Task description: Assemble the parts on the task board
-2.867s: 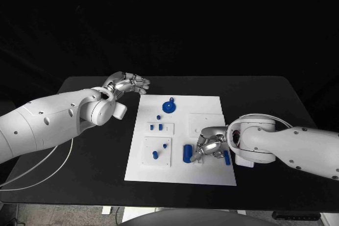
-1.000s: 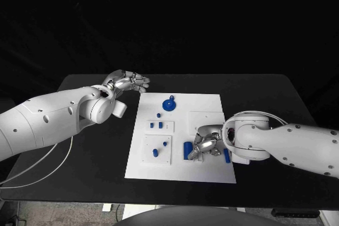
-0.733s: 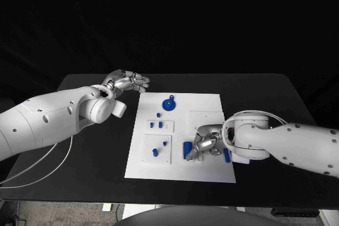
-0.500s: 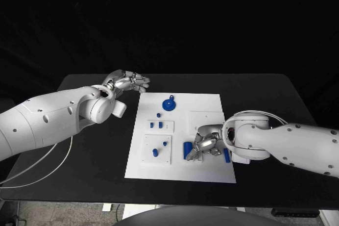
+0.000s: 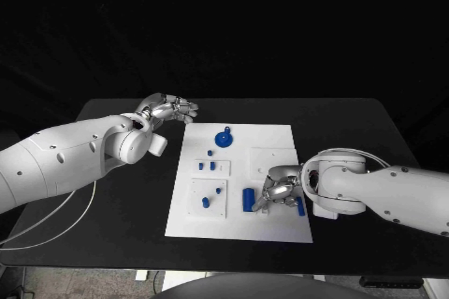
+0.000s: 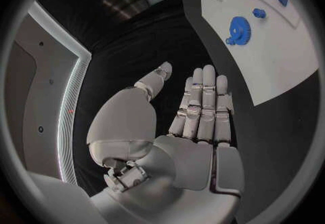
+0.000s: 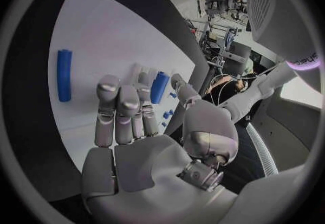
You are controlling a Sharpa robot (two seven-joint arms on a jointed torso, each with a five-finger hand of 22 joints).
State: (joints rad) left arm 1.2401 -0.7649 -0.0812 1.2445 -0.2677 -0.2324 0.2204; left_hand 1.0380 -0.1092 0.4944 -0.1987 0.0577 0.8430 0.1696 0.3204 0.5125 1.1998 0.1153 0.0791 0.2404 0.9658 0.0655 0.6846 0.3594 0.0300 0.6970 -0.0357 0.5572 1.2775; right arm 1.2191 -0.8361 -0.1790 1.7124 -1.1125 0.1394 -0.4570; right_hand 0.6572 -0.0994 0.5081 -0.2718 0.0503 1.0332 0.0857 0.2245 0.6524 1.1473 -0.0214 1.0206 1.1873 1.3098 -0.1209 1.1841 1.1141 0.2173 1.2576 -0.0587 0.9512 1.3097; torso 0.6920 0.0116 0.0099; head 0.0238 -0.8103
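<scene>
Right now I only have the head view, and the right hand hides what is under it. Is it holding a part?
Observer: No. The right wrist view shows the right hand with an empty palm and its fingers bent.
Operator: Where is the nearest part to it?
Observer: A blue bar lies on the board just past the fingertips, between the fingers and the thumb. I cannot tell whether they touch it.
Operator: And the left hand?
Observer: The left wrist view shows the left hand flat with its fingers straight. It holds nothing and is off the board.
</scene>
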